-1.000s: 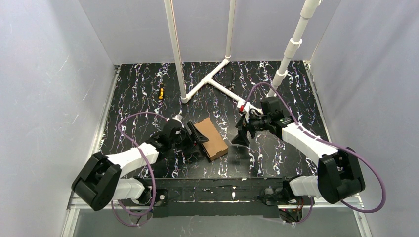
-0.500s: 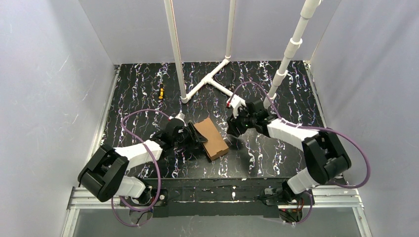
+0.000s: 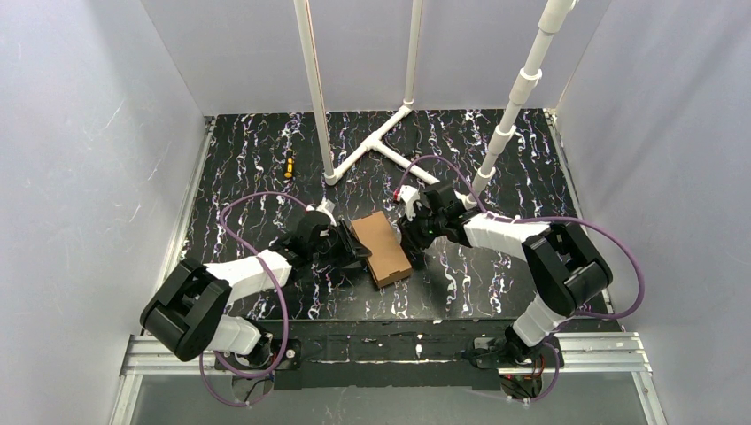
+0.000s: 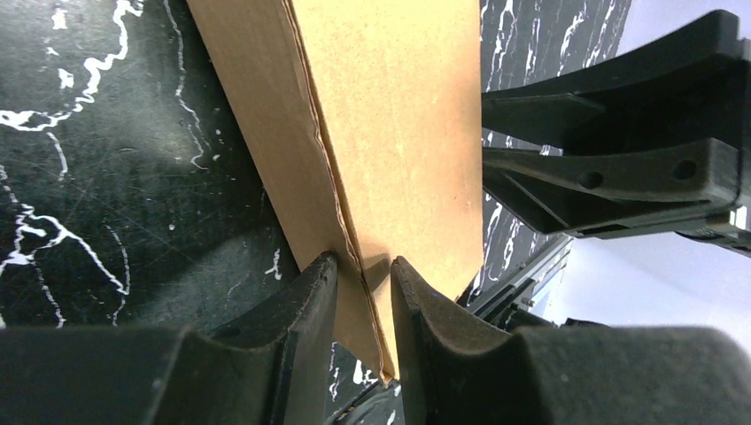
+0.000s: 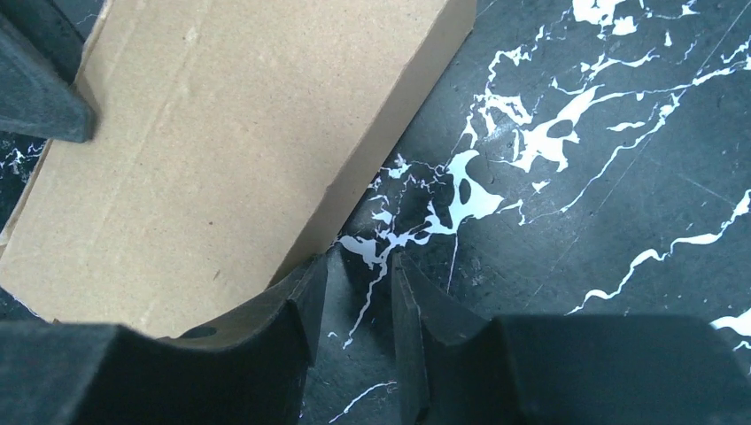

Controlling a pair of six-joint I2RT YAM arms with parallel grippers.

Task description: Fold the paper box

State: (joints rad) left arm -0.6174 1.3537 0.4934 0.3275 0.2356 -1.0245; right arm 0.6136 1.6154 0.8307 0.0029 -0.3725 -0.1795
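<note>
Box point(image 3: 383, 248): plain brown cardboard, a closed small rectangular block. It lies flat on the table point(image 3: 447, 288) btwn the two claws, long axis diagonal to the arms. Top face is smooth w/ one faint crease. A seam runs where the top meets the side wall nearest the L claw.

L claw point(image 4: 363, 266): at the box's left long side, tips right at that seam. Jaws are nearly together, only a slim gap, w/ the cardboard edge sitting in it. One finger point(image 4: 297, 310) lies against the side wall, the other over the top face. Cannot tell if it truly pinches the edge or just rests on it.

R claw point(image 5: 359, 261): at the opposite long side, low to the table. Jaws are a little apart, narrow gap, nothing in it but table. Its box-side finger point(image 5: 283, 305) touches the box's side wall; the other finger is clear of the box. It holds nothing.

Each claw shows in the other's wrist view, across the box top.

Beyond both claws, well apart from the box: white pipes point(image 3: 376, 142) standing on the table's far half. Far past the L claw, off to its left: a small yellow-black item point(image 3: 288, 165), too small to ID. Grey walls point(image 3: 89, 177) close in the table on 3 sides.
</note>
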